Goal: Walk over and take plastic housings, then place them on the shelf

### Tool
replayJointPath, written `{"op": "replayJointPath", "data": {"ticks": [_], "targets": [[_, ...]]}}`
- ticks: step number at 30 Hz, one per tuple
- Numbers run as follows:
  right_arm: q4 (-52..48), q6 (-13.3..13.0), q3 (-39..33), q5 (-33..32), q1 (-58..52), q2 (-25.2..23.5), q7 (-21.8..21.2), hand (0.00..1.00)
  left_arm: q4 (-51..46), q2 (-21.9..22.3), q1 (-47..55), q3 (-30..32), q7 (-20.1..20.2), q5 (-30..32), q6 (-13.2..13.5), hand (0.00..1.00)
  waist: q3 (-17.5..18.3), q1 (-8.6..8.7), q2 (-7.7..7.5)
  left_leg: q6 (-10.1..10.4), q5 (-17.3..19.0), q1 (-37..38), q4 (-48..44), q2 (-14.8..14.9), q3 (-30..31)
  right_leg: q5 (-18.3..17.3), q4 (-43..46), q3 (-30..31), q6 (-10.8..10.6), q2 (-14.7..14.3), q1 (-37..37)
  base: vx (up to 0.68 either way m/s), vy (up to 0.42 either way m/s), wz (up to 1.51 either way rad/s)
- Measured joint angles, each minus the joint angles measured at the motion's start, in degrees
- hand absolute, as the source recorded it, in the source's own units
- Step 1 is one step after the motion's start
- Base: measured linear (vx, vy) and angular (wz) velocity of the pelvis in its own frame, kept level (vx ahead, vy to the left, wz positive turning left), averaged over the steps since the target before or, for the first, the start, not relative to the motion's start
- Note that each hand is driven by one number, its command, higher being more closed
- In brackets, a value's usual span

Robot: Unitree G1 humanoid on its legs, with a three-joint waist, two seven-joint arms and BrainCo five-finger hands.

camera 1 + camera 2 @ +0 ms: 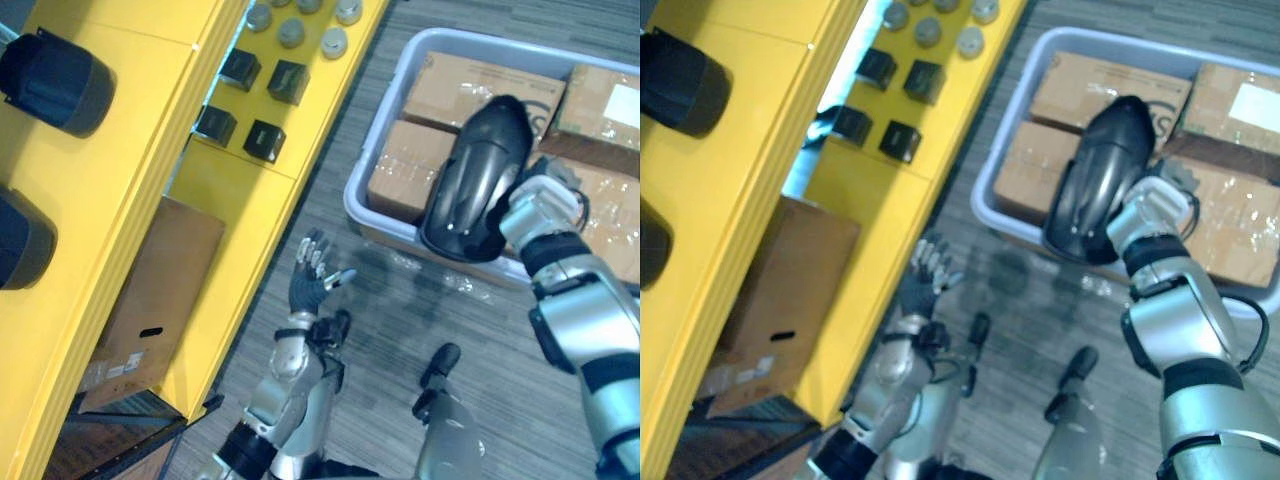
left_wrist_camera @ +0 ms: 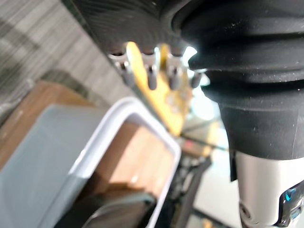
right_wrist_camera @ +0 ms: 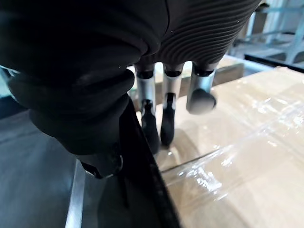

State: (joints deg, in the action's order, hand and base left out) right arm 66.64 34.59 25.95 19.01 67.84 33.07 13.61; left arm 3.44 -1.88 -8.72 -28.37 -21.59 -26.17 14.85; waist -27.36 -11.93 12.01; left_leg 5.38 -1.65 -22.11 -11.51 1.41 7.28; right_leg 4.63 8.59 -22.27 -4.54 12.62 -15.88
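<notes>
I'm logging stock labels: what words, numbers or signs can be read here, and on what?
None can be read.
White label on the far box: blurred.
Dark print on the long box: blurred, partly hidden by the black housing.
Small labels on the brown box under the yellow shelf: too small.

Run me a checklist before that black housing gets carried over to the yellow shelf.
1. Right hand curled round the black housing: ok.
2. Housing clear of the grey bin and its cardboard boxes: cannot tell.
3. Left hand open and holding nothing: ok.
4. Bare surface on the yellow shelf beside the stored housings: ok.
5. Housing over the shelf: not ok, it hangs over the bin.
</notes>
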Motion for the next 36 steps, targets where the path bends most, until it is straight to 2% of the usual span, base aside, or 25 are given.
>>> {"op": "replayJointPath", "data": {"ticks": [3,6,7,8,9,11,14,16,17,24,29,33,35,36], "targets": [[2.0,-2.6,-2.1,-3.1,-0.1,0.3,5.5,1.00,0.0,0.0,0.4,0.0,0.0,-0.3,0.2,0.00,0.1,0.05,0.16,-0.1,-0.1,-0.1,0.0,-0.5,0.0,0.1,0.0,0.0,-0.2,0.4,0.0,0.01,0.021,0.02],[3.8,-8.1,-3.3,-5.7,-0.2,0.9,10.7,1.00,0.0,-0.2,1.1,0.1,0.0,-0.3,1.6,0.00,0.1,0.08,0.16,-0.1,-0.1,-0.2,0.0,-0.5,0.0,0.1,-0.3,0.0,-0.3,0.4,-0.1,0.00,0.000,0.00],[3.9,-9.1,-3.5,-6.4,-0.2,1.2,11.4,1.00,0.0,-0.2,1.3,0.1,0.0,-0.3,1.8,0.00,0.1,0.10,0.16,-0.1,-0.1,-0.3,0.0,-0.5,0.0,0.2,-0.3,0.0,-0.3,0.4,-0.1,0.00,0.000,0.00],[3.8,-11.5,-3.6,-7.0,-0.3,2.2,12.7,1.00,0.0,-0.2,1.6,0.1,0.1,-0.3,2.0,0.00,0.1,0.18,0.16,-0.1,-0.1,-0.3,0.0,-0.5,-0.1,0.2,-0.4,0.0,-0.4,0.4,-0.1,0.00,0.000,0.00],[3.8,-12.2,-3.6,-7.0,-0.3,2.7,13.1,1.00,0.0,-0.2,1.7,0.1,0.1,-0.3,2.0,0.00,0.1,0.20,0.16,-0.1,-0.1,-0.3,0.0,-0.5,-0.1,0.2,-0.4,0.0,-0.4,0.4,-0.2,0.00,0.000,0.00],[3.5,-15.8,-3.4,-6.9,-0.3,5.0,14.9,1.00,-0.1,-0.3,1.9,0.1,0.3,-0.1,2.6,0.00,0.1,0.28,0.16,-0.1,-0.1,-0.4,0.0,-0.4,-0.2,0.3,-0.6,0.1,-0.5,0.3,-0.2,0.00,0.000,0.00],[2.3,-18.6,-2.8,-6.9,-0.2,6.9,16.6,1.00,-0.9,-1.0,1.8,0.1,0.4,0.3,3.1,0.00,0.1,0.67,0.16,-0.1,-0.1,-0.4,-0.1,-0.2,-0.4,0.4,-0.7,0.4,-0.5,0.1,-0.3,0.02,-0.008,-0.04],[1.4,-19.6,-1.7,-6.9,0.0,7.2,17.3,1.00,-1.4,-2.1,1.3,0.1,0.4,0.7,3.5,0.00,0.1,1.09,0.16,-0.1,-0.1,-0.4,-0.1,-0.1,-0.7,0.4,-0.7,0.6,-0.5,0.1,-0.4,0.00,-0.008,-0.06],[1.1,-21.1,-1.5,-6.8,0.1,7.2,18.0,1.00,-1.4,-3.2,0.3,0.3,0.6,2.8,3.7,0.00,0.1,1.55,0.16,-0.1,0.0,-0.4,-0.1,0.0,-0.8,0.4,-0.7,0.7,-0.4,0.0,-0.5,0.00,-0.007,-0.06],[-2.0,-23.6,-0.1,-4.7,2.2,7.3,19.1,1.00,-1.0,-8.2,-10.8,0.5,3.5,4.7,3.7,0.00,0.1,2.56,0.12,-0.2,0.0,-0.4,-0.6,0.7,-2.3,1.2,-0.7,2.4,0.0,-0.6,-1.3,-0.02,-0.002,-0.13],[-5.7,-26.0,1.7,-2.3,4.5,6.4,20.1,1.00,6.2,-9.6,-22.3,0.5,5.7,4.1,0.6,0.00,0.0,3.67,-0.07,-0.2,0.0,-0.3,-0.5,1.4,-4.1,2.1,-1.4,4.2,0.2,-1.4,-2.2,-0.02,-0.008,-0.20],[-5.9,-26.9,2.1,-1.5,7.4,4.8,21.7,1.00,11.5,-9.7,-31.4,0.4,6.6,3.4,-3.1,0.00,-0.4,4.96,-0.53,-0.1,-0.1,-0.5,-0.1,1.9,-5.0,2.8,-2.2,5.1,0.3,-1.9,-2.9,0.01,-0.009,-0.14],[-7.7,-27.4,2.2,0.0,8.5,3.6,22.3,1.00,16.2,-9.8,-37.0,0.3,6.8,1.8,-6.3,0.00,-0.7,6.08,-1.00,0.0,-0.1,-0.8,-0.1,2.1,-5.4,3.1,-2.2,5.5,0.3,-2.1,-3.4,0.03,-0.007,-0.07],[-7.7,-27.5,2.2,0.0,9.0,3.0,22.6,1.00,17.6,-9.8,-38.4,0.3,6.7,1.7,-6.8,0.00,-0.8,6.46,-1.21,0.0,-0.1,-0.9,-0.1,2.2,-5.5,3.2,-2.2,5.6,0.3,-2.1,-3.5,0.03,-0.003,-0.18]]}}
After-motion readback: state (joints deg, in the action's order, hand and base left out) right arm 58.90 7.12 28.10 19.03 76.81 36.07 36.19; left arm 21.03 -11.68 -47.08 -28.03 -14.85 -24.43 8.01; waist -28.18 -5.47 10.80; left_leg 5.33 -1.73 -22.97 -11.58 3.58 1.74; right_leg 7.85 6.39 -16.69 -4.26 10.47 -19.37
